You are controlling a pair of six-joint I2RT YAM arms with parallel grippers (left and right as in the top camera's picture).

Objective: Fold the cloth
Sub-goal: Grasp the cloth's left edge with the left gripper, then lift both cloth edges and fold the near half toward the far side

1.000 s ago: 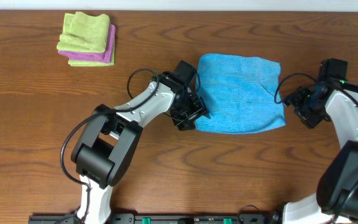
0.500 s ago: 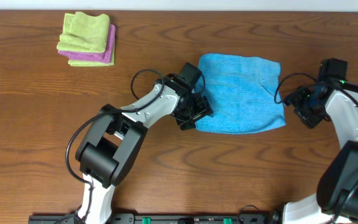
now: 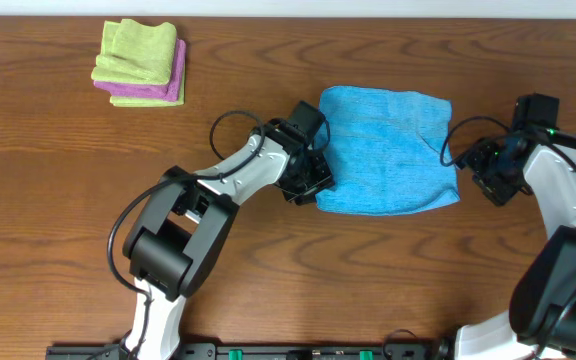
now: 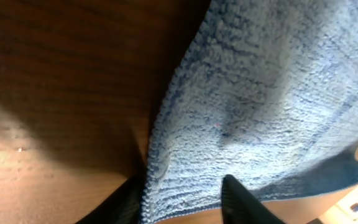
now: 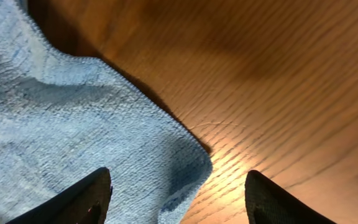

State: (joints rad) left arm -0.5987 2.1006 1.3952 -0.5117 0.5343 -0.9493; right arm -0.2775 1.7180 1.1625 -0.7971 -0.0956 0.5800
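The sky-blue cloth (image 3: 388, 150) lies flat on the wooden table, right of centre. My left gripper (image 3: 312, 184) is at the cloth's near-left corner. In the left wrist view its gripper (image 4: 182, 204) is open, with the cloth's (image 4: 260, 93) corner edge lying flat between the two dark fingers (image 4: 124, 205). My right gripper (image 3: 488, 182) is at the cloth's near-right corner. In the right wrist view the gripper (image 5: 176, 202) is wide open, and the cloth's (image 5: 73, 124) corner tip lies between its fingers (image 5: 79, 199). No white tag shows.
A folded lime-green cloth (image 3: 138, 48) lies on a folded purple cloth (image 3: 174, 86) at the far left of the table (image 3: 48, 200). The table's far edge runs along the top of the overhead view.
My left gripper has shifted slightly right onto the cloth's near-left corner. The right arm and the cloth have not visibly moved.
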